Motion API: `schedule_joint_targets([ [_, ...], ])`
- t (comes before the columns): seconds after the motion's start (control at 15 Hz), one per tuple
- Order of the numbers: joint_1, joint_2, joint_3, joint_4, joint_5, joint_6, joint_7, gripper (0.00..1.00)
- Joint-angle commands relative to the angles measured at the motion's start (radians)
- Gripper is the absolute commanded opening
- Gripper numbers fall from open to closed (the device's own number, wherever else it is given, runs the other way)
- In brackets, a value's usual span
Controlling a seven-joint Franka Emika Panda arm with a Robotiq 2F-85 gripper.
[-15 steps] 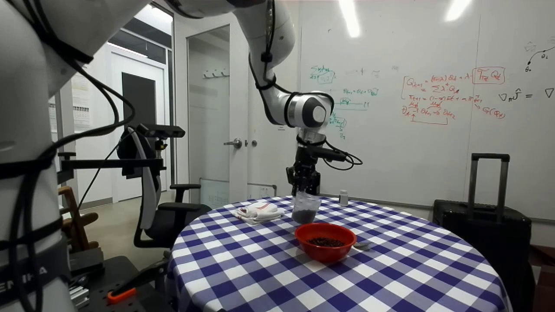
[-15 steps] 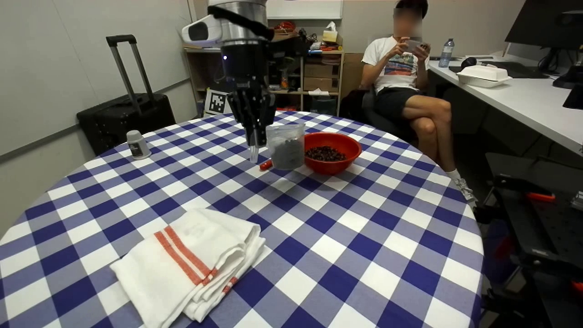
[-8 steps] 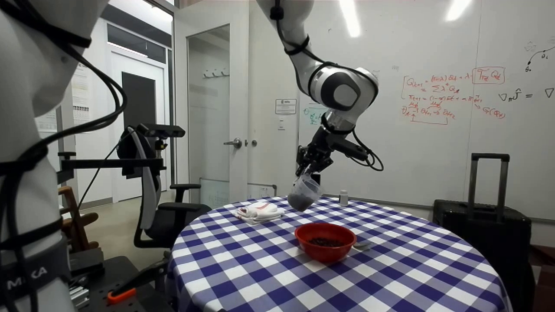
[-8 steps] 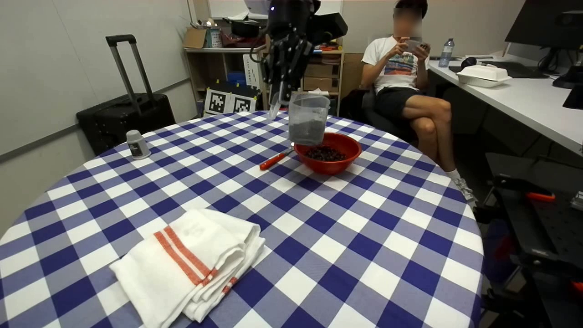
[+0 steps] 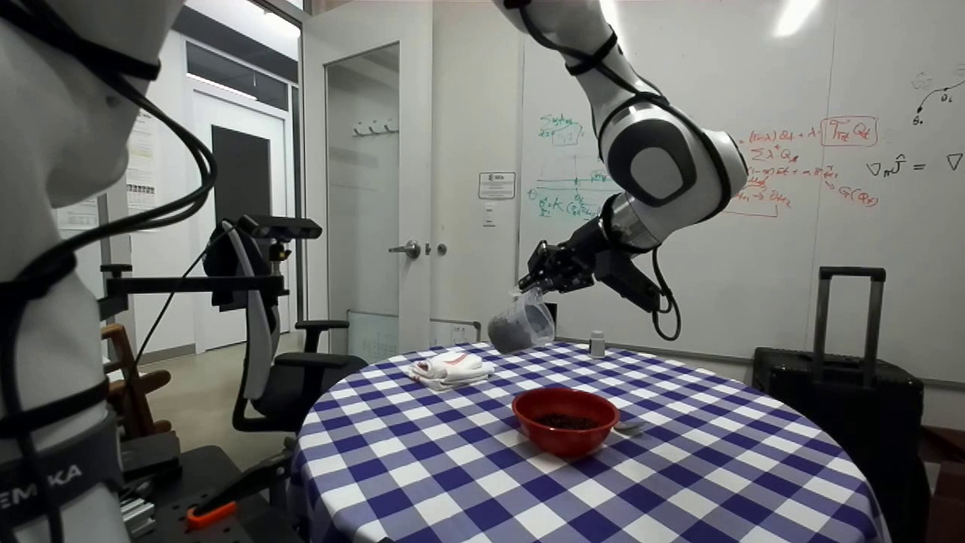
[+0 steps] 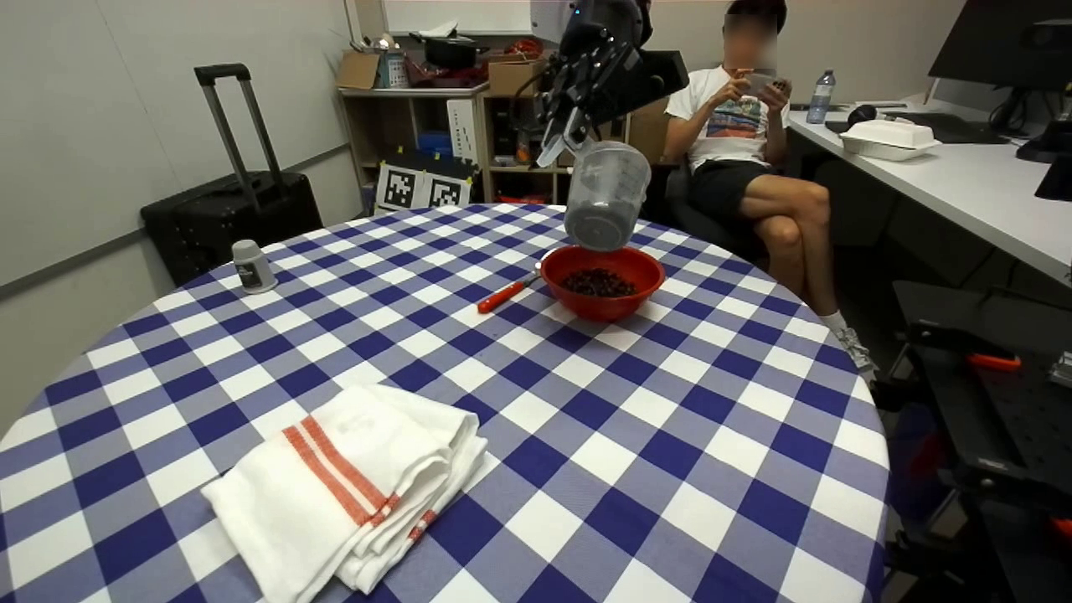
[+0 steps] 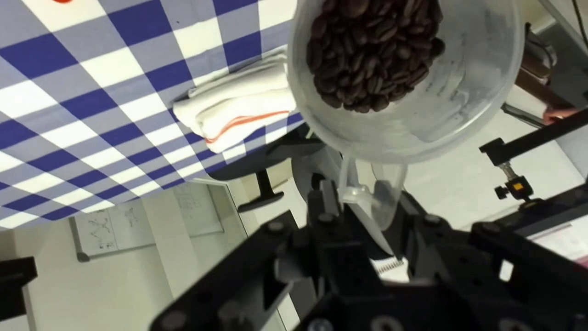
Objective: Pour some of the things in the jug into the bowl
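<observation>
Checked tablecloth (image 6: 586, 452) is bearing red bowl (image 6: 605, 311), towel (image 6: 352, 477) left. Gripper (image 7: 361, 198) is pinching tilted jug's (image 6: 607, 201) handle (image 7: 387, 209), coffee beans (image 7: 372, 59) inside.

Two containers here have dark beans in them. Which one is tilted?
The see-through jug, held in the air by the robot's gripper, its open top tipped to one side. The red bowl sits level on the checked tablecloth.

I see a whiteboard (image 5: 784, 256) (scribbled in red, green and black), a glass-paned door (image 5: 369, 188), an office chair (image 5: 317, 381) and shelves (image 6: 377, 91).
</observation>
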Motion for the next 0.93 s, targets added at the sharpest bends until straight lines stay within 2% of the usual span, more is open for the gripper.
schedule_joint_targets([
  [0.0, 0.002, 0.068, -0.055, 0.043, 0.119, -0.153, -0.11, 0.07],
  [0.27, 0.005, 0.155, -0.1, 0.09, 0.227, -0.236, -0.148, 0.07],
  [0.87, -0.02, 0.324, -0.144, 0.245, 0.47, -0.368, -0.168, 0.07],
])
